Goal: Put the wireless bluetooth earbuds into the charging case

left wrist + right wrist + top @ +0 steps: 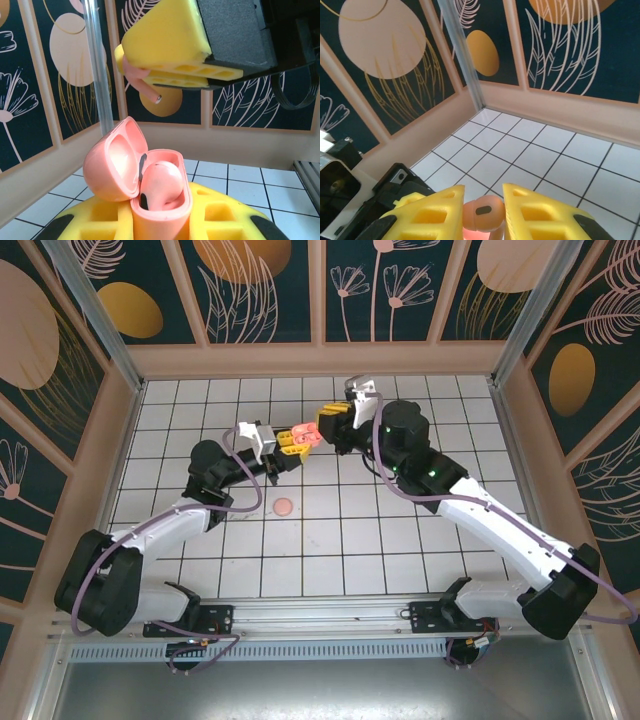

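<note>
As right fingers (pixel 427 216) pinch, coral earbud (pixel 483 213) sits between.

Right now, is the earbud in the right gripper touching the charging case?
Apart. The left wrist view shows the coral earbud, pinched by the right gripper, hanging above the open charging case with background wall visible between them.
</note>
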You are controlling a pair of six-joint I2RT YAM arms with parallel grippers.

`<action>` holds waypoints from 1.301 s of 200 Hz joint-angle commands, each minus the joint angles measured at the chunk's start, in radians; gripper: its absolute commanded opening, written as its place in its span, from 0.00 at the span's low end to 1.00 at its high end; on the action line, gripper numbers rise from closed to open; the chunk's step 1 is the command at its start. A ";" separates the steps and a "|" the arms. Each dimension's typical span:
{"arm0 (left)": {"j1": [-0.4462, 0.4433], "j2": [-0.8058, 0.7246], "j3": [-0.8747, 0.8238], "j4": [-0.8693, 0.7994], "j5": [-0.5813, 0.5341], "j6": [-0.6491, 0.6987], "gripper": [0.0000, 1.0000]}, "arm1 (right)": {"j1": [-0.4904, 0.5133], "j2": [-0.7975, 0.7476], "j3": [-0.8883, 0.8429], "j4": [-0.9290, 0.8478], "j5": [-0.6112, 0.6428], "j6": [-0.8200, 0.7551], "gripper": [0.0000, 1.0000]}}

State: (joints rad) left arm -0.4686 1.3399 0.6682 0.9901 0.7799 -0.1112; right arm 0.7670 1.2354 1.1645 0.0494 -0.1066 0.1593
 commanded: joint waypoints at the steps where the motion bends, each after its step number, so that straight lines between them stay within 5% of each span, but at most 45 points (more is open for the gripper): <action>1: -0.008 0.012 0.033 0.015 0.030 -0.021 0.00 | -0.015 0.007 -0.019 0.082 -0.069 0.028 0.23; 260: -0.018 0.021 0.021 0.214 -0.028 -0.160 0.00 | -0.006 0.032 -0.181 0.203 -0.021 0.083 0.20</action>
State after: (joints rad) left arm -0.4755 1.3701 0.6819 1.0245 0.7635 -0.2230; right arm 0.7433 1.2587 1.0306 0.2462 -0.1761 0.2428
